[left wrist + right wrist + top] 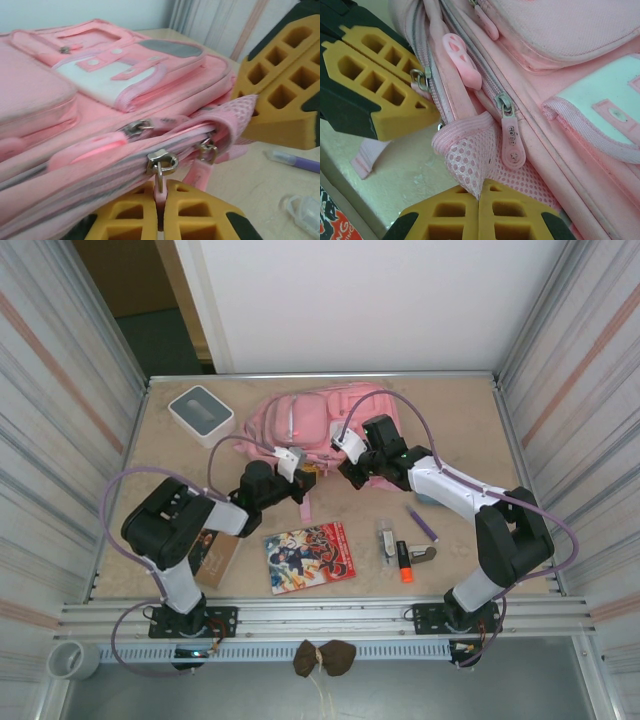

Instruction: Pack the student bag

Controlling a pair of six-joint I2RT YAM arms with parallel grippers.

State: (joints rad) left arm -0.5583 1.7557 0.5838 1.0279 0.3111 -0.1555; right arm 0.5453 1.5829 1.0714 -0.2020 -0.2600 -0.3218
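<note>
The student bag (310, 422) is a pink backpack lying flat at the back middle of the table, its zip edge toward the arms. My left gripper (161, 202) is shut on the pink pull tab of a metal zip slider (162, 162) on the bag's (100, 100) near edge. In the top view the left gripper (303, 478) sits at the bag's front edge. Just right of it, my right gripper (351, 473) meets the same edge. In its wrist view the right gripper (479, 199) is shut on the bag's pink mesh side pocket (470, 160).
A grey-and-white square box (200, 412) stands at the back left. In front lie a comic book (308, 557), a brown book (216, 556) by the left arm, a purple pen (422, 523), a small clear bottle (386, 540) and an orange marker (404, 562). Corrugated walls close both sides.
</note>
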